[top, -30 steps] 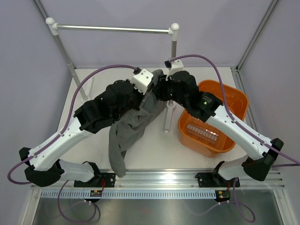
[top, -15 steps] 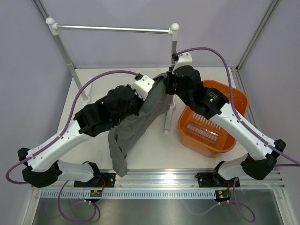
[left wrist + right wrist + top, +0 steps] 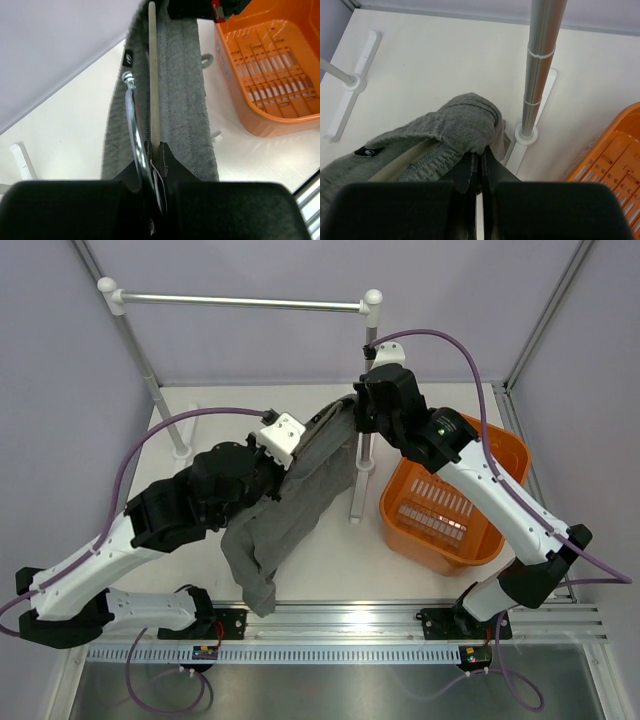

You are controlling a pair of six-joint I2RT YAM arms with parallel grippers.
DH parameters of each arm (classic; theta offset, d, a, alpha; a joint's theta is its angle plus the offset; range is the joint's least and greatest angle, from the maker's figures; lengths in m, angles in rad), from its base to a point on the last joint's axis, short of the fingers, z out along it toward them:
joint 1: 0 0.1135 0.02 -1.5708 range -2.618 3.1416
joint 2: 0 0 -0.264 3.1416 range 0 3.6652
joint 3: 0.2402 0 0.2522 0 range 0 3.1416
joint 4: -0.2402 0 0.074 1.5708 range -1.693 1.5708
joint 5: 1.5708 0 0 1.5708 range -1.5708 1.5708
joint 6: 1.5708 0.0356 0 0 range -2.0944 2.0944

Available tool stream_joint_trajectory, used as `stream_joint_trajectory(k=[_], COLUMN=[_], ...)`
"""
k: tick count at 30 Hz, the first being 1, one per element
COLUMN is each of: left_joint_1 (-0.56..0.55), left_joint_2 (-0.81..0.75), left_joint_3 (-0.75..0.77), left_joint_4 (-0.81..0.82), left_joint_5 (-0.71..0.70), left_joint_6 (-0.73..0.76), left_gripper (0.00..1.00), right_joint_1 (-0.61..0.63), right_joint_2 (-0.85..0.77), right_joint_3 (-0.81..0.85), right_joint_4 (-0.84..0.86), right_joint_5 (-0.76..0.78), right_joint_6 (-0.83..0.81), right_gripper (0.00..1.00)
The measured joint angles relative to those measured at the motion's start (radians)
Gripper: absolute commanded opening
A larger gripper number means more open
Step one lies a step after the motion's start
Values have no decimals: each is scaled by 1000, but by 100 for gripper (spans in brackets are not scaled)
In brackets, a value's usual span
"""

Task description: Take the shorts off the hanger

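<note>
Starting at the left: the left gripper (image 3: 152, 159) is fully closed, clamping the hanger (image 3: 131, 112) at the near end of the waistband. The hanger's cream bar runs inside the grey shorts (image 3: 300, 490), so separation is judged not done. The shorts hang stretched between the two arms, one leg trailing down towards the table's near edge. At the far end the right gripper (image 3: 477, 172) is closed tight on a bunched fold of the waistband, just beside the rail's upright pole (image 3: 540, 65). Remaining: draw the fabric off the hanger. The orange basket (image 3: 500, 452) stands to the right, apart from the shorts.
</note>
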Motion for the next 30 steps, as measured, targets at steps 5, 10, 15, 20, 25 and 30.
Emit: stream_joint_trajectory(k=[5, 10, 15, 20, 25, 30], left_joint_1=[-6, -13, -16, -21, -21, -22], left_joint_2=[-45, -97, -140, -126, -82, -31], left_joint_3=[-7, -44, -116, -131, -130, -109], left_joint_4=[27, 71, 174, 282, 428, 550], left_joint_5=[16, 25, -22, -99, -172, -255], left_joint_6=[0, 0, 0, 12, 48, 116], left_gripper=[0, 0, 0, 0, 0, 0], right_joint_1=[-27, -47, -1, 167, 370, 458], right_joint_2=[0, -8, -40, -56, -56, -56], right_joint_3=[0, -23, -84, -120, -126, -123], right_joint_4=[-7, 1, 15, 24, 40, 38], right_joint_5=[-51, -108, -106, -53, -5, 35], right_joint_6=[17, 45, 75, 98, 113, 117], right_gripper=[0, 0, 0, 0, 0, 0])
